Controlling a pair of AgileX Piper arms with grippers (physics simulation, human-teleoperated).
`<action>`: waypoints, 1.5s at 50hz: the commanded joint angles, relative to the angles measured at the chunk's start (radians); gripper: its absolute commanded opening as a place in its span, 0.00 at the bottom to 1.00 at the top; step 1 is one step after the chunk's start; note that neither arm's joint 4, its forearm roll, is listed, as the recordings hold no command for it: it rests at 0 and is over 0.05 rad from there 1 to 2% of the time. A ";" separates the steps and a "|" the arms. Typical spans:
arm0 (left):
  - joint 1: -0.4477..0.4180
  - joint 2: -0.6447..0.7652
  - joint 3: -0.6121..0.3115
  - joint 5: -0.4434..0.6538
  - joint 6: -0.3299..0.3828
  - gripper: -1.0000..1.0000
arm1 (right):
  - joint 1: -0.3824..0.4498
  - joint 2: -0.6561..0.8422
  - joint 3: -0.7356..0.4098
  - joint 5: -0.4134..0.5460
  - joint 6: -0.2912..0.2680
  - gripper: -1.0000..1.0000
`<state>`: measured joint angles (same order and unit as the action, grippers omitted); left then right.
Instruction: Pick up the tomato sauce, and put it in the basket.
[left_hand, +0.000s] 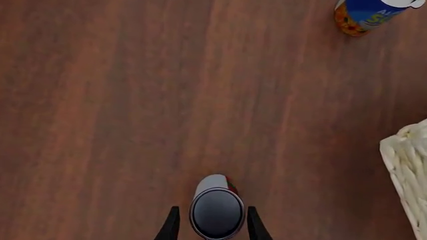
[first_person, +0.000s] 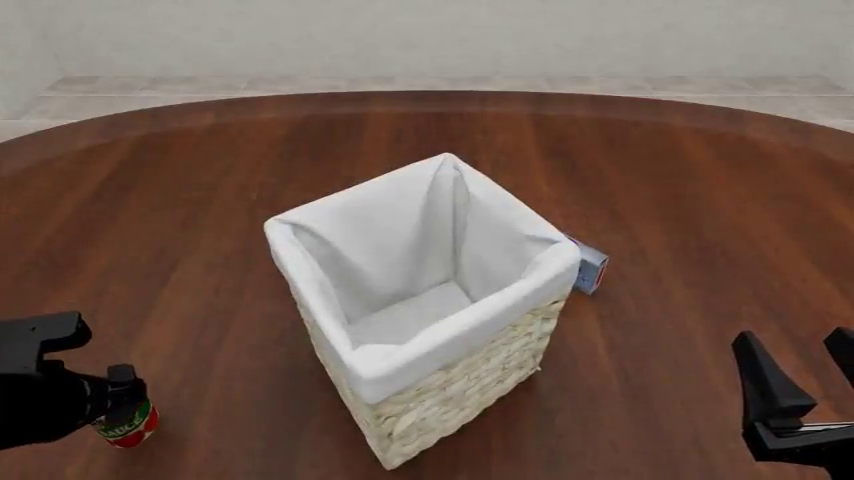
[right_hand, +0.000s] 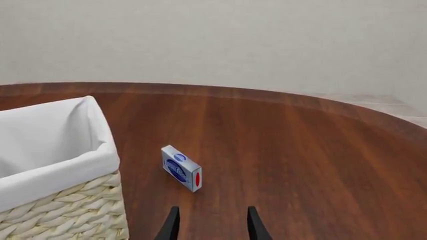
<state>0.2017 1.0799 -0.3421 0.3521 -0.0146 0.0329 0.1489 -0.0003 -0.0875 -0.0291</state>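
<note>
The tomato sauce (left_hand: 217, 212) is a small can with a silvery-grey top and a red and green label, standing upright on the wooden table. In the front view the can (first_person: 130, 426) is at the near left, left of the basket (first_person: 441, 390). My left gripper (left_hand: 213, 208) comes down over it, open, one finger on each side with narrow gaps. The tall wicker basket has a white cloth lining and stands mid-table; its corner (left_hand: 407, 170) shows in the left wrist view. My right gripper (first_person: 795, 348) stands open and empty at the near right.
A small blue-grey box (first_person: 591, 271) with a red mark lies just behind the basket's right side; the same box (right_hand: 181, 168) shows ahead of the right gripper (right_hand: 213, 210). A blue and orange container (left_hand: 365, 15) lies at the edge of the left wrist view.
</note>
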 joint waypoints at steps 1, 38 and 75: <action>-0.003 0.025 0.026 -0.042 0.002 1.00 | 0.001 0.000 0.000 -0.001 0.000 1.00; 0.005 0.043 0.024 -0.063 0.029 0.00 | 0.003 -0.001 0.000 0.001 -0.001 1.00; 0.010 -0.043 -0.260 0.109 0.094 0.00 | 0.004 -0.024 0.000 0.020 0.008 1.00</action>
<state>0.2170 1.0600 -0.5178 0.4249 0.0511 0.0361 0.1320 -0.0004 -0.0739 -0.0227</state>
